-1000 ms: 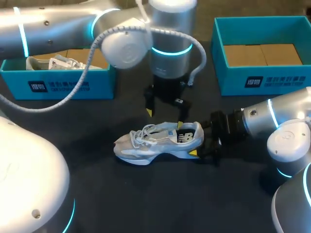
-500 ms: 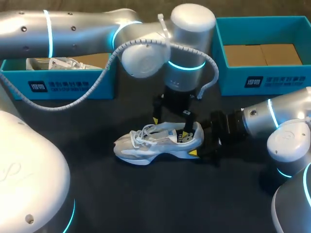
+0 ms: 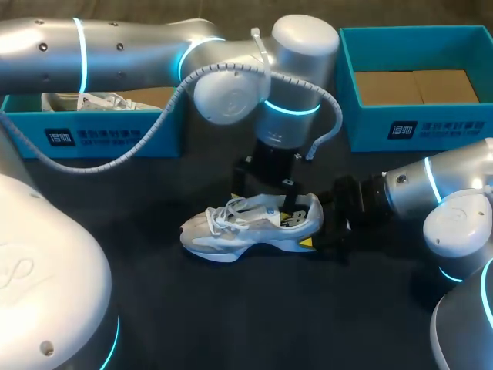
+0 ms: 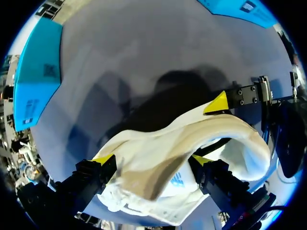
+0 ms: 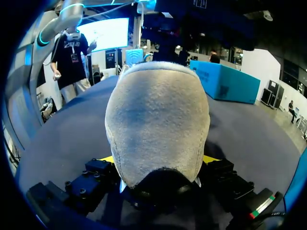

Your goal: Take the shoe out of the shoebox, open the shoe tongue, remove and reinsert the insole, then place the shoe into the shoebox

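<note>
Dark table (image 3: 231, 324), white shoe (image 3: 231, 235) mid-table, left shoebox (image 3: 100, 137) and right shoebox (image 3: 431, 127) along the far edge.

We bring our left hand (image 3: 262, 204) down from above and behind the shoe (image 3: 231, 231), so its spread fingers now reach the shoe's opening.

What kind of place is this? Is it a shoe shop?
Probably not a shop. It looks like a robot practice table, maybe in a lab or showroom. A left arm and a right arm meet at a white shoe on a dark table, with a blue shoebox and a second shoebox behind.
</note>
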You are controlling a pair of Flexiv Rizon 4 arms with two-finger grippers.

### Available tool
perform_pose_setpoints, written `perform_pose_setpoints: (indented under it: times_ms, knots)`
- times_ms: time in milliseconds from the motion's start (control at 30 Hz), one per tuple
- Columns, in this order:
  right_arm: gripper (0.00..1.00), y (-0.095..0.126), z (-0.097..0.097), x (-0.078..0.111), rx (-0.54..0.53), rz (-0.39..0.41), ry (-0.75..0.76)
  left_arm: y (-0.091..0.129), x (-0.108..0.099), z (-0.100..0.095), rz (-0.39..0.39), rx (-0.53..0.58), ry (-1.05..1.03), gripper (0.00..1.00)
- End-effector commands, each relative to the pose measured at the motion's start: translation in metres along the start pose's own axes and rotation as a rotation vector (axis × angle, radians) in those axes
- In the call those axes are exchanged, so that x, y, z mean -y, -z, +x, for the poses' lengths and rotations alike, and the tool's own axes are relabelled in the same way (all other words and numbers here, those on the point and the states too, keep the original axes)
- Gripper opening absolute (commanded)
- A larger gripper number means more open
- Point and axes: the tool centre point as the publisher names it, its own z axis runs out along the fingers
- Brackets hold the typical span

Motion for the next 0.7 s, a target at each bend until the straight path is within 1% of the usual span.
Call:
perform_pose_setpoints:
  times_ms: [33,167,200,233,267,333,400,433,533,567,600,633,700]
  knots:
    - [0.0,-0.002,-0.001,-0.001,0.001,0.002,-0.001,0.015,-0.019,-0.021,0.023,-0.021,0.025,1.0]
    - [0.0,-0.002,-0.001,-0.001,0.001,0.002,-0.001,0.026,-0.027,-0.03,0.035,-0.054,0.038,1.0]
    - [0.0,-0.002,-0.001,-0.001,0.001,0.002,-0.001,0.029,-0.029,-0.032,0.038,-0.071,0.04,0.93]
    - [0.0,-0.002,-0.001,-0.001,0.001,0.002,-0.001,0.031,-0.03,-0.032,0.038,-0.075,0.041,0.9]
    - [0.0,-0.002,-0.001,-0.001,0.001,0.002,-0.001,0.032,-0.032,-0.033,0.037,-0.078,0.04,0.74]
    - [0.0,-0.002,-0.001,-0.001,0.001,0.002,-0.001,0.035,-0.034,-0.032,0.023,-0.104,0.024,0.49]
    - [0.0,-0.002,-0.001,-0.001,0.001,0.002,-0.001,0.037,-0.037,-0.03,0.014,-0.14,0.006,0.47]
    - [0.0,-0.002,-0.001,-0.001,0.001,0.002,-0.001,0.038,-0.038,-0.029,0.007,-0.152,0.001,0.4]
    - [0.0,-0.002,-0.001,-0.001,0.001,0.002,-0.001,0.04,-0.041,-0.026,-0.009,-0.176,-0.019,0.29]
    - [0.0,-0.002,-0.001,-0.001,0.001,0.002,-0.001,0.04,-0.042,-0.024,-0.016,-0.191,-0.031,0.21]
    - [0.0,-0.002,-0.001,-0.001,0.001,0.002,-0.001,0.04,-0.043,-0.022,-0.028,-0.205,-0.045,0.05]
    - [0.0,-0.002,-0.001,-0.001,0.001,0.002,-0.001,0.04,-0.044,-0.021,-0.035,-0.209,-0.053,0.0]
    - [0.0,-0.002,-0.001,-0.001,0.001,0.002,-0.001,0.04,-0.046,-0.02,-0.054,-0.231,-0.078,0.0]
